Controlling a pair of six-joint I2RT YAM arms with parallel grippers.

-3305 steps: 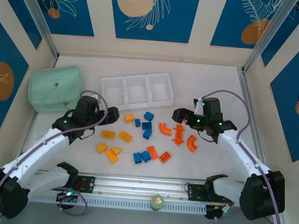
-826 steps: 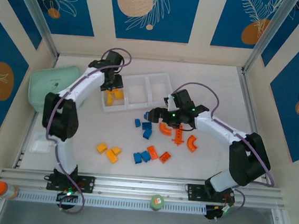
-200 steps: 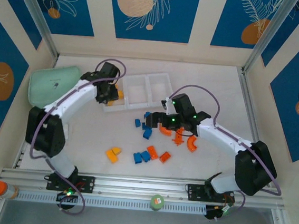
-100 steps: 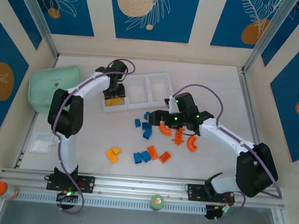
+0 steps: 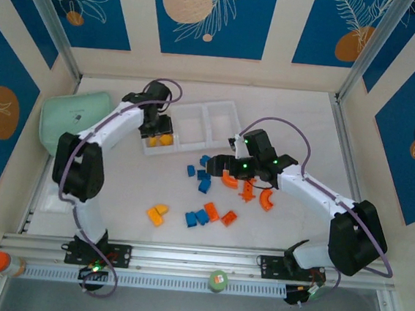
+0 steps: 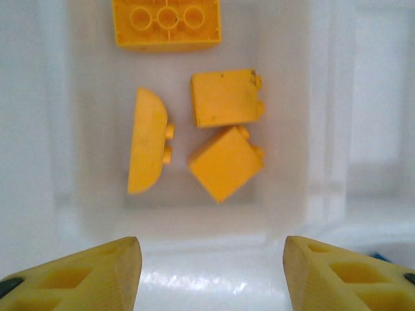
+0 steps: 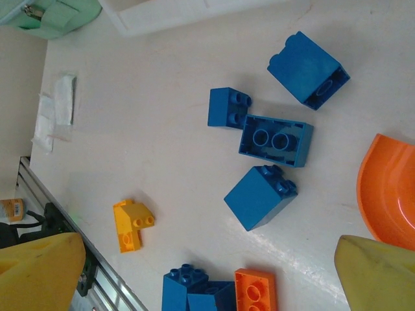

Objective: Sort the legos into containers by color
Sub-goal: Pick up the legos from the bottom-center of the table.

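Nearest, two yellow legos [image 5: 157,214] and a blue and red-orange cluster [image 5: 207,215] lie loose; beyond, the right gripper [image 7: 207,241] hangs wide open, empty, over blue bricks [image 7: 275,139]. Farthest, the left gripper [image 6: 211,259], parted and empty, hovers over the tray [image 5: 193,128], its left-end compartment holding four yellow bricks [image 6: 225,162]; blue and red-orange seem unstarted.

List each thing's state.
Left tool, open, empty, above the tray's left compartment.
Right tool, open, empty, above loose blue bricks.
Tray, left compartment holds four yellow bricks; others empty.
Blue bricks, loose on table.
Orange bricks, loose on table.
Other yellow bricks, loose on table.
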